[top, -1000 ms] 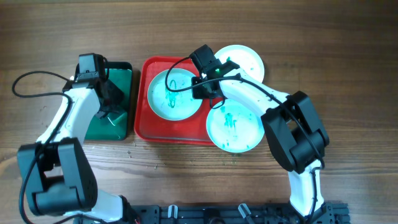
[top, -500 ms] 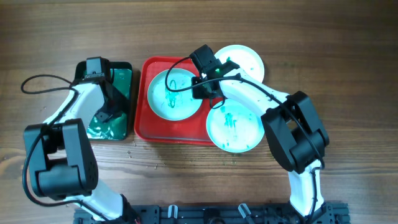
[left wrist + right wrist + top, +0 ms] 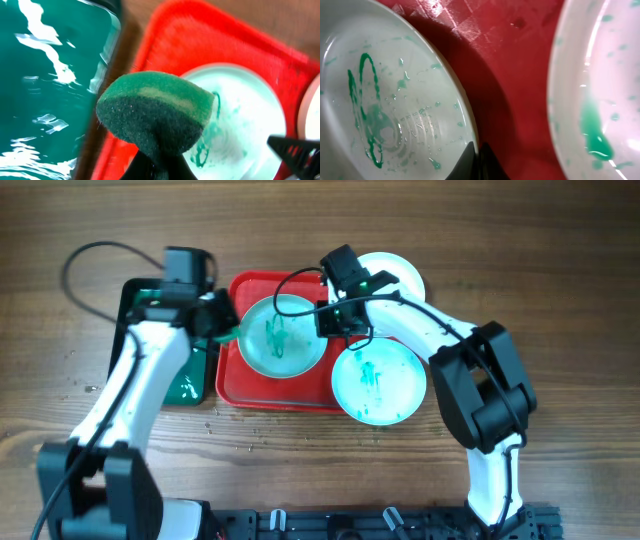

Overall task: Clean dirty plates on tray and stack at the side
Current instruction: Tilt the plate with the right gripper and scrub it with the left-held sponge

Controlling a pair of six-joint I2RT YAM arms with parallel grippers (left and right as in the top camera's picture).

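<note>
A brown wooden table (image 3: pixel 560 240) fills the overhead view, its grain running left to right with darker streaks. A few pale specks (image 3: pixel 240 446) dot it near the front. A black rail (image 3: pixel 380 523) lines the front edge. Light is even, shadows soft.

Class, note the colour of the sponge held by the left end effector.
The sponge is green, one side darker and grainy; the left wrist view shows it best.
</note>
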